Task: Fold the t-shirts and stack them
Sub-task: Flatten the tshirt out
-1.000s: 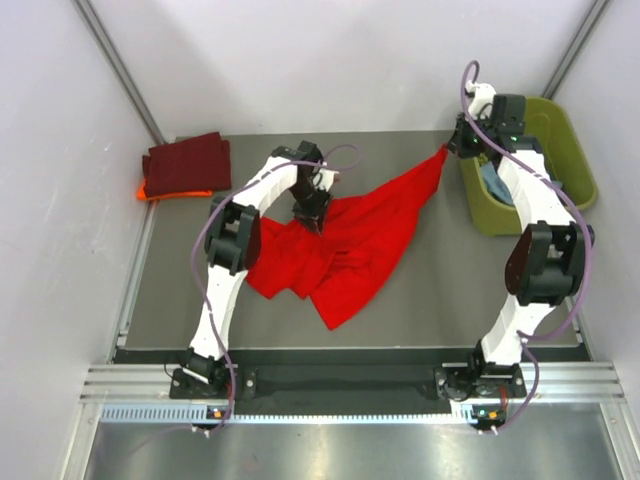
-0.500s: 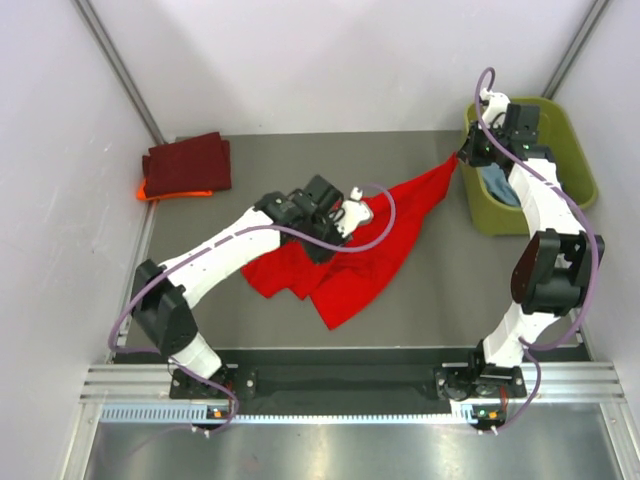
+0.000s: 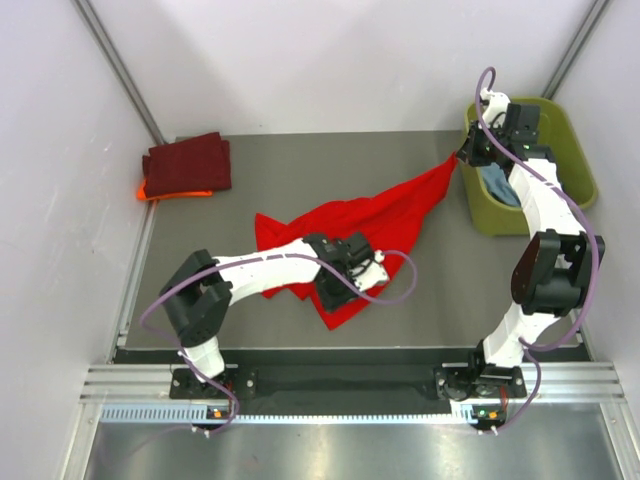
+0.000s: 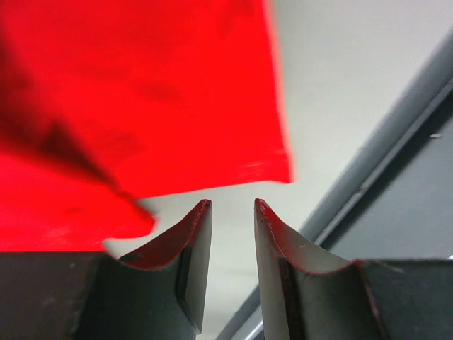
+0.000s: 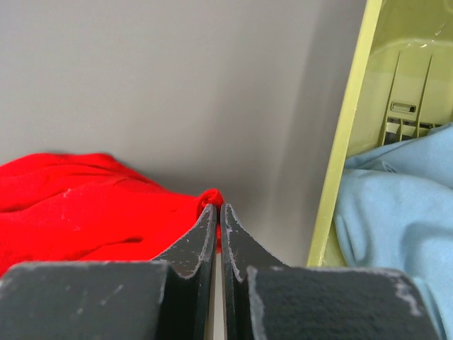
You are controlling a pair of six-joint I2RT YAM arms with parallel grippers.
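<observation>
While both arms reach over the table (image 3: 440, 290), t-shirt count: four, namely one red t-shirt (image 3: 350, 225), one maroon t-shirt (image 3: 188, 163), one orange t-shirt (image 3: 150, 192) and one light blue t-shirt (image 3: 497, 185).
red t-shirt: crumpled across the middle of the table; one corner is drawn out to a point toward the far right.
maroon t-shirt: folded, at the far left corner of the table, lying on top of the orange t-shirt.
orange t-shirt: under the maroon t-shirt; only a thin strip shows along its near left side.
light blue t-shirt: bunched inside the tub (image 3: 575, 150).
tub count: one, olive-green, at the far right of the table.
gripper count: two.
left gripper (image 4: 232, 203): low over the near part of the red t-shirt; fingers spread with a clear gap and nothing between them; the shirt's edge lies just beyond the fingertips.
right gripper (image 5: 216, 207): fingers pressed together, pinching the far right corner of the red t-shirt, just beside the tub's wall.
</observation>
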